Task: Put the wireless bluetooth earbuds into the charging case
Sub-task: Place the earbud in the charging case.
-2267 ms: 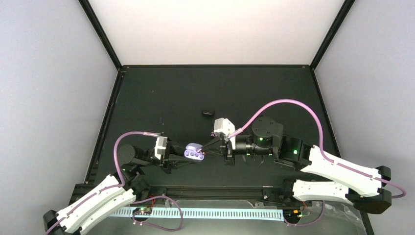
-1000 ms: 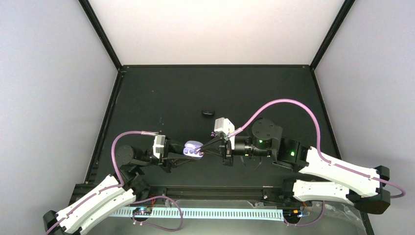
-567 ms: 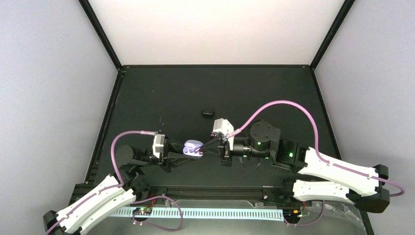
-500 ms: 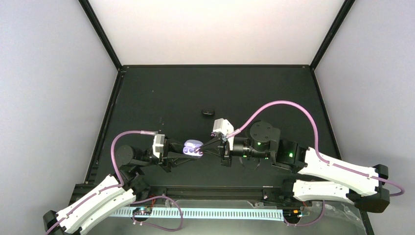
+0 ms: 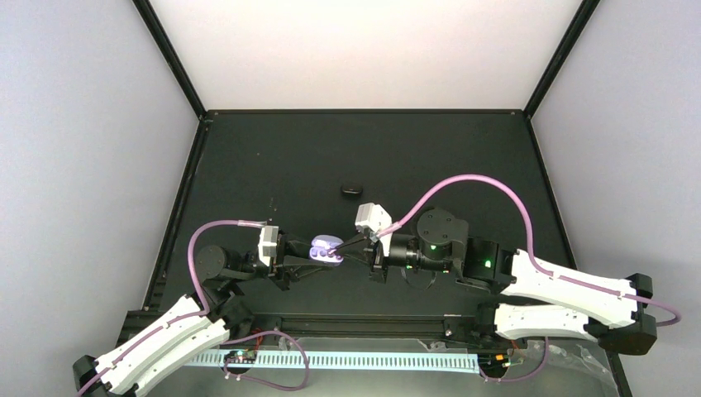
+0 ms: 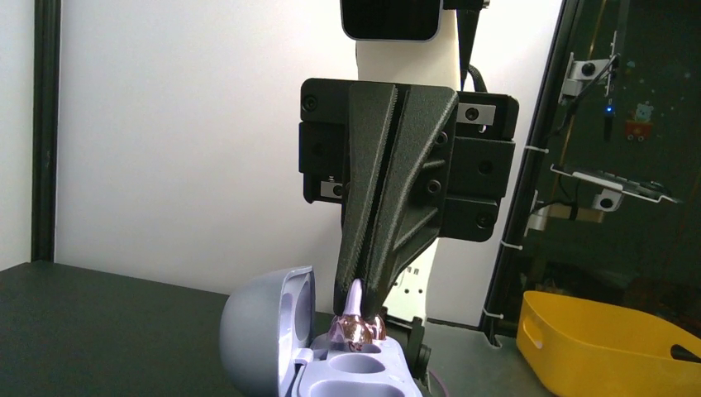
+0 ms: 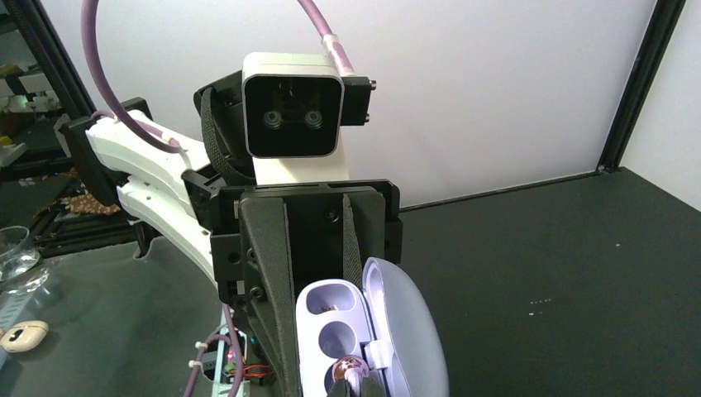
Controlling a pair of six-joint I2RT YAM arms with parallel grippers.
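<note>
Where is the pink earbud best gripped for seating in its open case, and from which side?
Probably by its slim stem, approaching the open socket face of the charging case: the pink earbud points its round head at a socket, stem outward, and the right pincer pinches it there.

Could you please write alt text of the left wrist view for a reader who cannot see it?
The right gripper, pointing down and closed on a purple-pink earbud, holds it at a socket of the open lilac charging case at the bottom edge. A white wall stands behind, with a yellow bin at lower right.
</note>
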